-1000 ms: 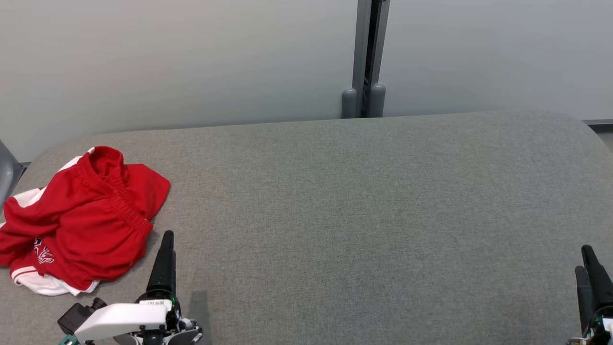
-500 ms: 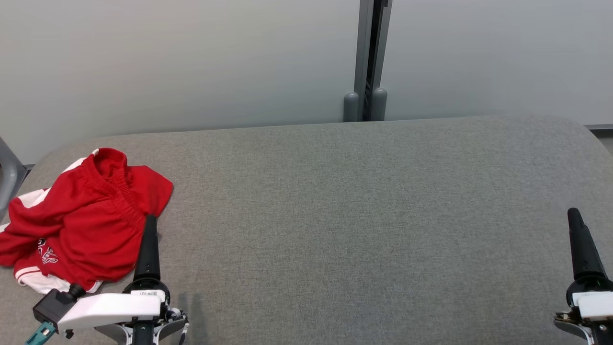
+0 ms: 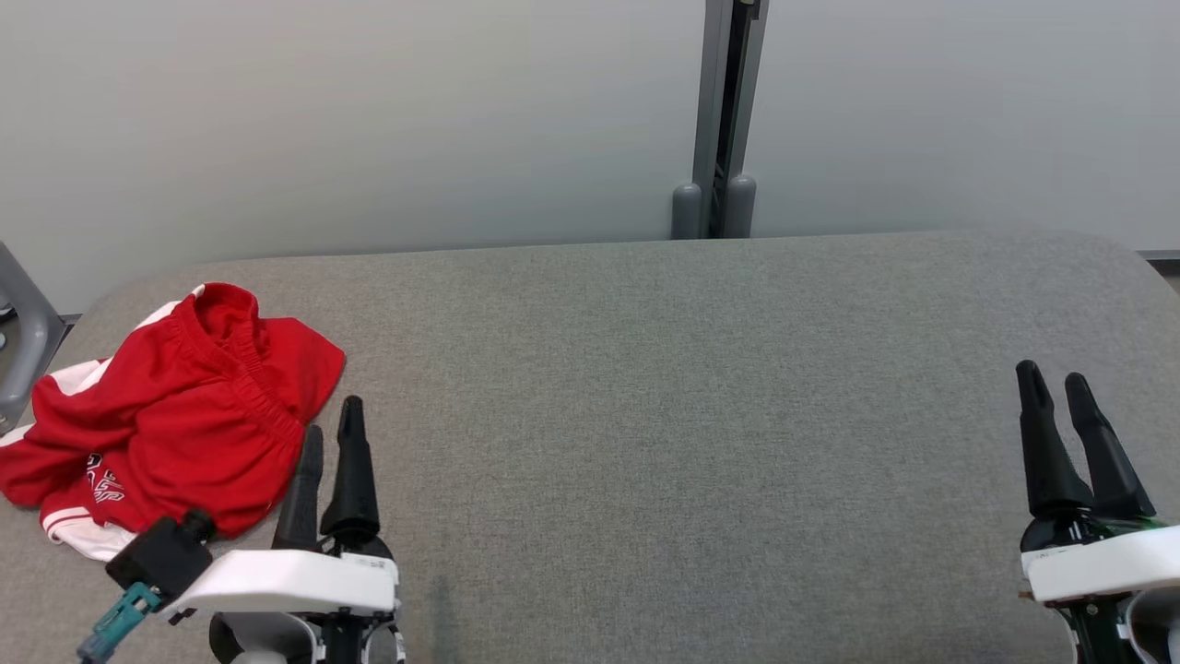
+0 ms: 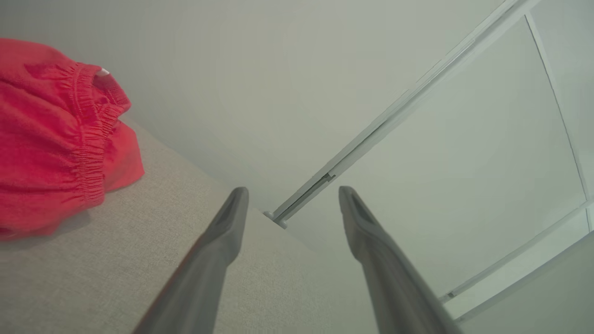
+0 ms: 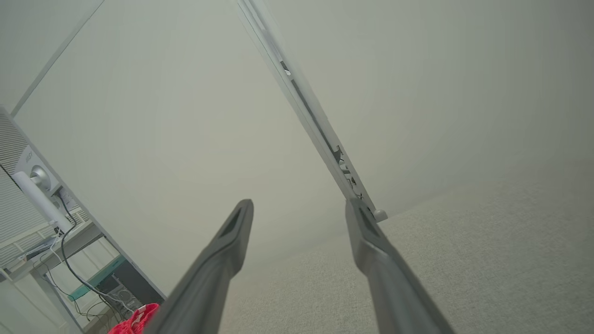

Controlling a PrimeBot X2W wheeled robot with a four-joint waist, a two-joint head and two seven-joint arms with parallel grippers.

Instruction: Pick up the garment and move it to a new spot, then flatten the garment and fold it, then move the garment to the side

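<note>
A crumpled red garment (image 3: 175, 415) with white trim lies bunched at the left end of the grey fabric-covered worktop (image 3: 691, 415), its gathered elastic waistband showing on top. The left pincer (image 3: 332, 418) is just beside the garment's right edge, its fingers spread apart and holding nothing, tips pointing toward the pale wall. The right pincer (image 3: 1052, 373) is well apart from it near the worktop's right end, likewise spread and empty. Behind the worktop a grey upright post (image 3: 724, 111) divides the wall panels
</note>
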